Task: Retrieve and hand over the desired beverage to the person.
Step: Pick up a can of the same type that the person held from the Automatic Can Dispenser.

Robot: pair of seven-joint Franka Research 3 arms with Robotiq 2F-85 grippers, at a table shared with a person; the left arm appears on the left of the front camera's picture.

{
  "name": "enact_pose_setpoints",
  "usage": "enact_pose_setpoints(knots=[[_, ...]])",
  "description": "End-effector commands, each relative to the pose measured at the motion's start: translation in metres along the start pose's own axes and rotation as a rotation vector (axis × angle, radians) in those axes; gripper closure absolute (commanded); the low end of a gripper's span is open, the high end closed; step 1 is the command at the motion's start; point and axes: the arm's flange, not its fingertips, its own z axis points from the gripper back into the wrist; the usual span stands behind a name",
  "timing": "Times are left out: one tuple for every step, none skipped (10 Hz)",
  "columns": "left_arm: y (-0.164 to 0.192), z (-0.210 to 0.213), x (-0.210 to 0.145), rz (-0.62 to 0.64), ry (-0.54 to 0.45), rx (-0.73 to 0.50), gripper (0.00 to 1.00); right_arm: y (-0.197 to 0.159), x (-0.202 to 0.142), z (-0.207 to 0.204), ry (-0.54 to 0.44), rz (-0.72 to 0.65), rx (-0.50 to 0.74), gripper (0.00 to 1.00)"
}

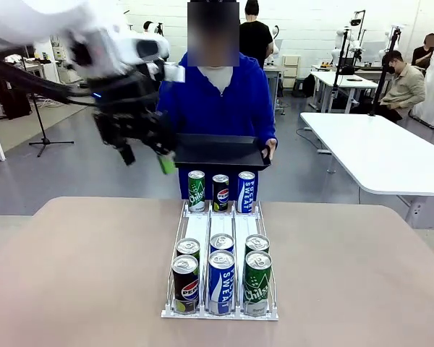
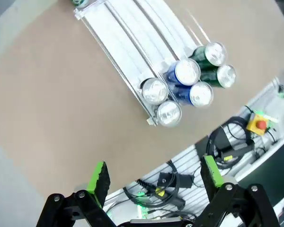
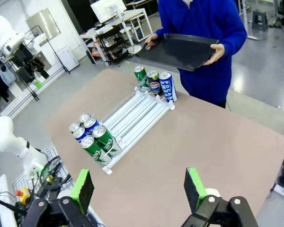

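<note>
Aluminium cans [image 1: 220, 278] stand in the clear rack [image 1: 202, 228] on the table [image 1: 72, 267], six at your near end, three at the far end by the person [image 1: 217, 101], who holds out a black tray [image 1: 220, 152]. Your left gripper [image 1: 146, 155] and right gripper [image 3: 139, 182] hang released and empty above it: you're at the approach. Which drink is wanted I cannot tell; next, lower open fingers astride one can.
</note>
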Motion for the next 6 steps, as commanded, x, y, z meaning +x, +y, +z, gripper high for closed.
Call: enact_pose_setpoints(knots=[[-0.022, -0.033, 0.015, 0.125, 0.0, 0.115, 0.0, -0.003, 0.003, 0.001, -0.029, 0.017, 0.018, 0.0], [-0.035, -0.045, 0.021, 0.147, -0.027, 0.115, 0.0, -0.003, 0.003, 0.001, -0.029, 0.017, 0.018, 0.0], [-0.045, -0.053, 0.023, 0.156, -0.03, 0.102, 0.0, -0.003, 0.003, 0.001, -0.029, 0.017, 0.018, 0.0], [-0.052, -0.063, 0.027, 0.164, -0.028, 0.084, 0.0, -0.003, 0.003, 0.001, -0.029, 0.017, 0.018, 0.0], [-0.058, -0.077, 0.029, 0.178, -0.019, 0.072, 0.0, -0.003, 0.003, 0.001, -0.029, 0.017, 0.018, 0.0], [-0.059, -0.086, 0.033, 0.188, -0.01, 0.054, 0.0, -0.003, 0.003, 0.001, -0.029, 0.017, 0.018, 0.0]])
